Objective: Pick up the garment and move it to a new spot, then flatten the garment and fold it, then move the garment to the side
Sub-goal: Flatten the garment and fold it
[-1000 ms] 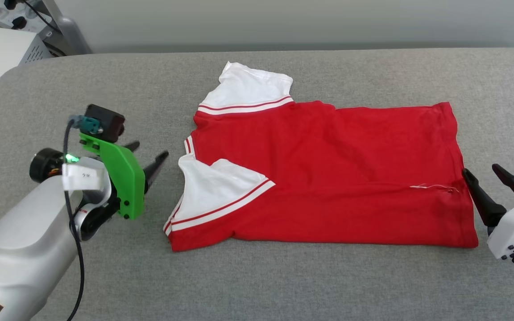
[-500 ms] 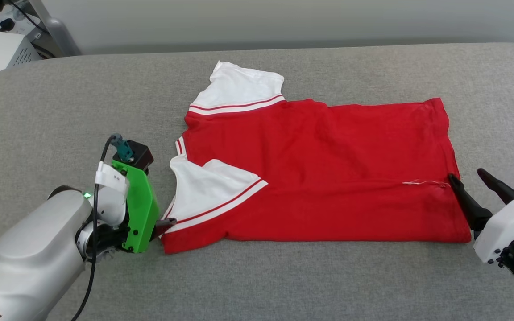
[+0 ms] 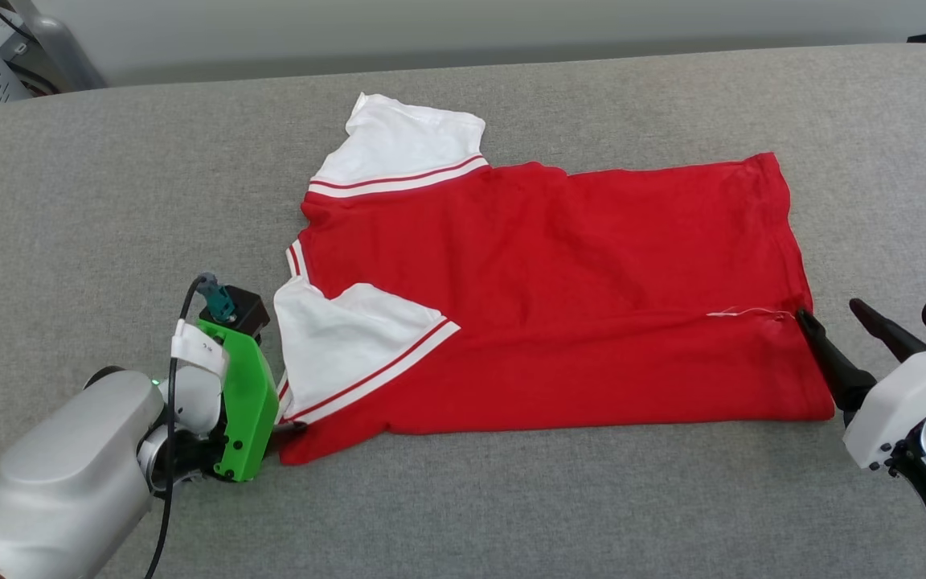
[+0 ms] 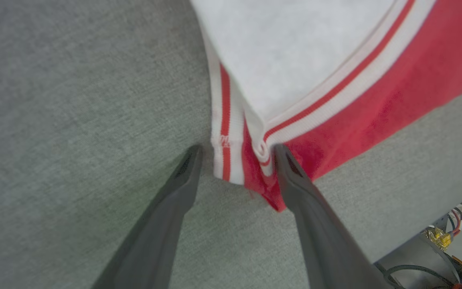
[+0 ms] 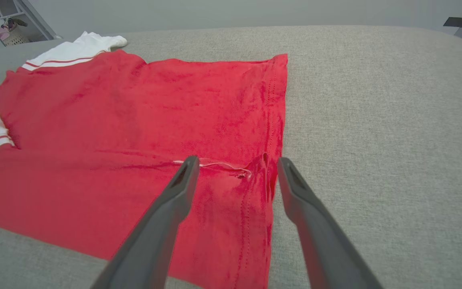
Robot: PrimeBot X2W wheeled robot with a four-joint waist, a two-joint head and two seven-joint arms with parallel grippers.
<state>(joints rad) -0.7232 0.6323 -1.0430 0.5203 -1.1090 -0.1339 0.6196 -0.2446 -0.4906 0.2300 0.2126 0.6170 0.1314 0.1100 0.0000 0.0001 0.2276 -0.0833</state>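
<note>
Garment [image 3: 559, 297] is laid flat on the grey worktop [image 3: 109, 201], long axis running left to right. Its sleeve-end corner is straddled by the left fingers [image 4: 167, 208] and its hem edge by the right fingers [image 5: 171, 208]. Both pairs are spread wide, nothing held.

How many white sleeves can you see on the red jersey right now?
2. The far sleeve lies on the grey surface at the upper left of the jersey in the head view; the near sleeve is folded onto the red body, beside the left tool.
</note>
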